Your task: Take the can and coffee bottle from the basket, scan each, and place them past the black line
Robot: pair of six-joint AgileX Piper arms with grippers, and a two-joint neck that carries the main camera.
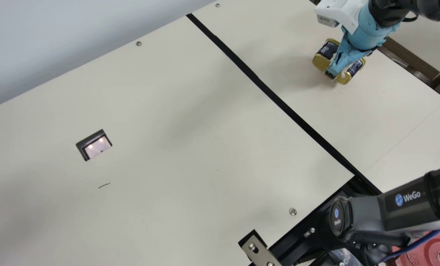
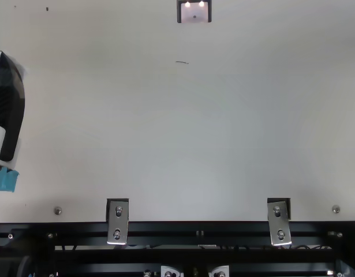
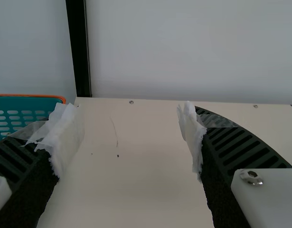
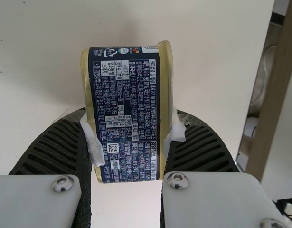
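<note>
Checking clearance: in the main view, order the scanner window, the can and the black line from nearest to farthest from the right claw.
1. Can: gripped in the right claw, upper right.
2. Black line: left of the can.
3. Scanner window: farther left, across the line.

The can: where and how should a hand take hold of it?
Across the gold rims of the can, as the right hand does, ideally coming square onto the labelled side facing the wrist: the span between rims is narrower than the can's length.
</note>
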